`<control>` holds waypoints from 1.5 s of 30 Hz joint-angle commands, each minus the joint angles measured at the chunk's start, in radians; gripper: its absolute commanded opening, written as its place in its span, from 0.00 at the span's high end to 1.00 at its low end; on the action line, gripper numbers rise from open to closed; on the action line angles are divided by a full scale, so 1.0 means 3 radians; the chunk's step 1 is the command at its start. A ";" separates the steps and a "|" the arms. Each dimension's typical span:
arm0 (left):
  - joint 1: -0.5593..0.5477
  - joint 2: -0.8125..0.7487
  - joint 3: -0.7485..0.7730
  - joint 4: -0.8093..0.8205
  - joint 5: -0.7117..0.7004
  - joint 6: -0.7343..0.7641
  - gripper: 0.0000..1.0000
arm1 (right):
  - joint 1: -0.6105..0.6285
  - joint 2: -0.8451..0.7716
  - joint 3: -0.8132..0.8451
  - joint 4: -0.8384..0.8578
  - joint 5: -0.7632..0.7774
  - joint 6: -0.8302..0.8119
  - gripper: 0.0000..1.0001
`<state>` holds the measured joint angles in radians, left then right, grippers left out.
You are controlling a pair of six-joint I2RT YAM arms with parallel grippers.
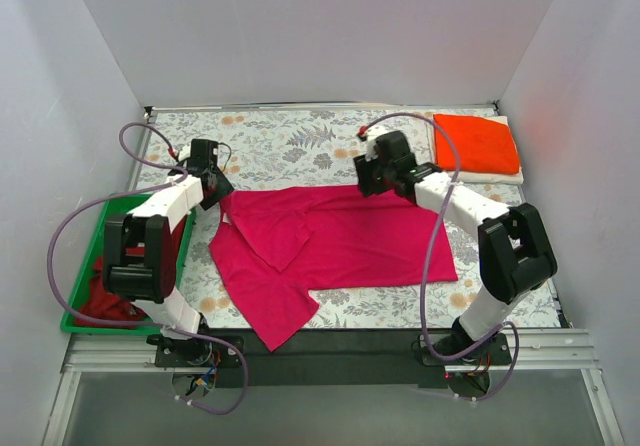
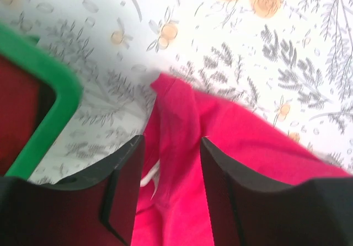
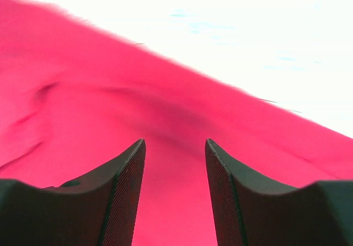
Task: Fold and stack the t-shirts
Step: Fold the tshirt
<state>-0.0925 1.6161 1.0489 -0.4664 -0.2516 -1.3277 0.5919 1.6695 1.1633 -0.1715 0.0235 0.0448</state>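
Observation:
The magenta-pink t-shirt [image 1: 340,241] lies spread on the flowered table, with part of its left side folded over. My left gripper [image 1: 218,188] is at the shirt's far left corner. In the left wrist view it [image 2: 168,163] is open, with a ridge of pink cloth [image 2: 182,119] between the jaws. My right gripper [image 1: 370,181] is at the shirt's far edge. In the right wrist view it [image 3: 175,158] is open just above the pink cloth [image 3: 110,108]. The folded orange-red t-shirt [image 1: 475,143] lies on the folded white t-shirt [image 1: 503,177] at the back right. The darker red t-shirt [image 1: 100,304] lies in the tray.
A green plastic tray [image 1: 88,256] stands at the left edge of the table, and its corner [image 2: 52,105] is close to my left gripper. White walls enclose the table on three sides.

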 commanded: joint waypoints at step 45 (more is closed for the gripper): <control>0.0114 0.0177 0.0927 0.0077 0.0255 0.0539 0.23 | -0.1779 0.0085 -0.0048 0.0066 -0.0344 0.0234 0.54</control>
<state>-0.0307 1.7985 1.2861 -0.4591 -0.2279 -1.2049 0.0448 1.7332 1.1290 -0.1303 -0.0841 0.1482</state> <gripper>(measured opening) 0.762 0.459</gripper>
